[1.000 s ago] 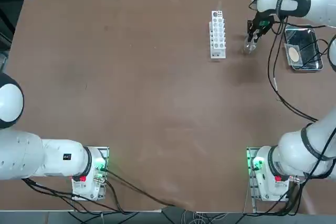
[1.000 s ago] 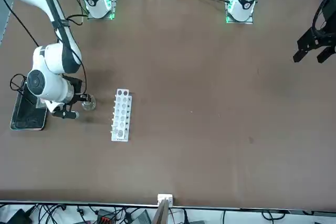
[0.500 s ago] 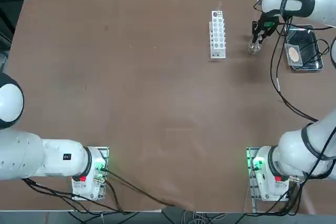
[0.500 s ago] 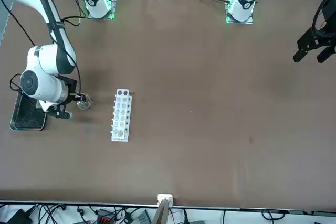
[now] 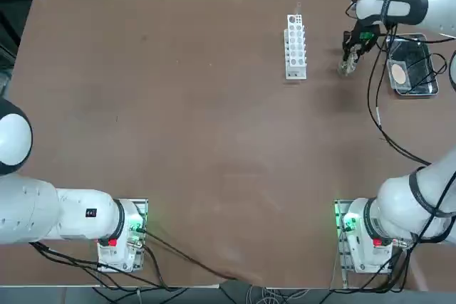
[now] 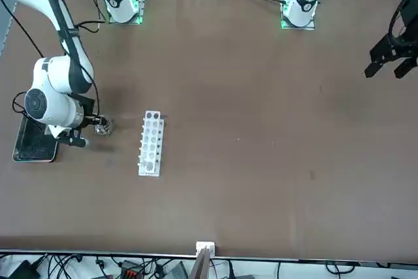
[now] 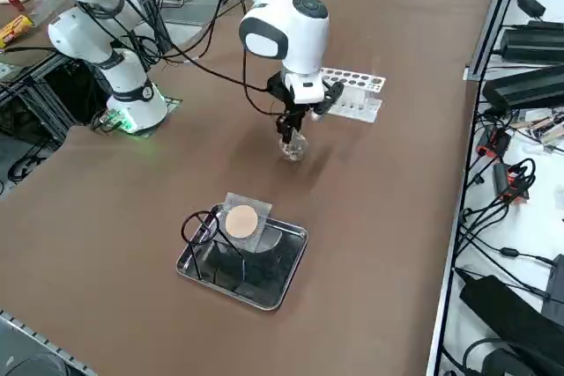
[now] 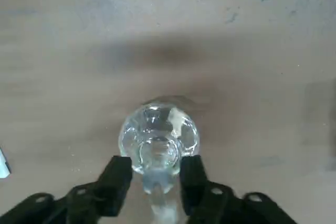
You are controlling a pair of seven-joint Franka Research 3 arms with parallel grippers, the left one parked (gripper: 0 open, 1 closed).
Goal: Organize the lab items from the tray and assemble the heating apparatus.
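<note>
The clear glass burner [image 8: 159,137] stands upright on the brown table between the rack and the tray [image 5: 417,50]; it also shows as the burner [image 5: 346,68], [image 6: 102,125], [image 7: 292,148]. My right gripper [image 8: 156,174] hangs straight over it, open, one finger on each side of the burner's neck with a slim gap. The same gripper [image 5: 350,58], [image 7: 292,128] reaches in from the tray side. On the shiny metal tray [image 7: 267,303] lie the grey mesh [image 7: 241,222] with its tan centre, also the mesh [image 5: 399,74], and the black wire tripod [image 7: 206,232].
The white multi-hole tube rack [image 5: 295,46], [image 6: 151,143], [image 7: 350,94] lies just beyond the burner, away from the tray. My arm's black cable hangs beside the wrist. The table's far edge and cluttered cables run behind the tray.
My gripper carried the burner a short way toward the tray and down to the table, then its fingers spread apart from the neck.
</note>
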